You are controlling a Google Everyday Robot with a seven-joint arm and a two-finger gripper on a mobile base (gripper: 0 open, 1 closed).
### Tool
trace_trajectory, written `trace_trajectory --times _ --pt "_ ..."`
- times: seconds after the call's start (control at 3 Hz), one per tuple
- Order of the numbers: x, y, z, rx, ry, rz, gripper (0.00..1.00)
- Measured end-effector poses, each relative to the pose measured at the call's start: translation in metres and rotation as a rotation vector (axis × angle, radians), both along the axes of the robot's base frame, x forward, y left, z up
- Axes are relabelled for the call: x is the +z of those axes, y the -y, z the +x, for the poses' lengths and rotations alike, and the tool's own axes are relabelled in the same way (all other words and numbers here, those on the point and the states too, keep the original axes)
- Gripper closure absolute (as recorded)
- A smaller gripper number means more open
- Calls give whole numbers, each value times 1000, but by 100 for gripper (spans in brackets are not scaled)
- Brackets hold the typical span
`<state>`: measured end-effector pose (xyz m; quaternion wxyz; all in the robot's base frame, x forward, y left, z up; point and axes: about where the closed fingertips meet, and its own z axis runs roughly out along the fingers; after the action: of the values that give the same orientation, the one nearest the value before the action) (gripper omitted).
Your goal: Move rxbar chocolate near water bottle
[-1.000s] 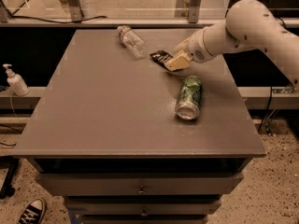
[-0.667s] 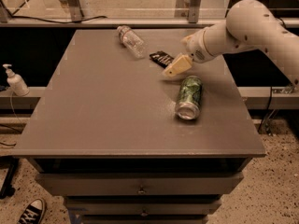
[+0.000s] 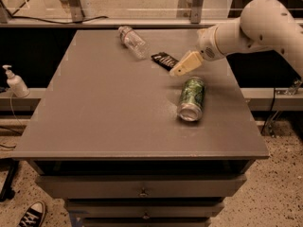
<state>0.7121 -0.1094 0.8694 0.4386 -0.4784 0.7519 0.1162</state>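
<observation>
One end effector (image 3: 177,70) beside rxbar chocolate (image 3: 163,59), water bottle (image 3: 132,42) near edge (image 3: 142,30)

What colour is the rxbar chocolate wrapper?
Rxbar chocolate: black with pale lettering, in the camera view; gripper beside it.

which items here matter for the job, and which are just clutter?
Job: rxbar chocolate; water bottle, lying on its side; tool, by the bar's end nearest the can.
Lying about: green can; pump dispenser bottle; sneaker.
</observation>
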Motion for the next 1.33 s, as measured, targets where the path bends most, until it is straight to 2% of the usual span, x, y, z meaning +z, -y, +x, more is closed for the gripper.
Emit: trace_trajectory --times 0.33,0.67,1.0,1.33 --pt "26 22 -1 -87 58 51 0" --pt "58 55 -5 -182 138 98 0" --pt "90 92 -25 -223 209 95 0" --pt "124 135 -59 -267 283 52 0"
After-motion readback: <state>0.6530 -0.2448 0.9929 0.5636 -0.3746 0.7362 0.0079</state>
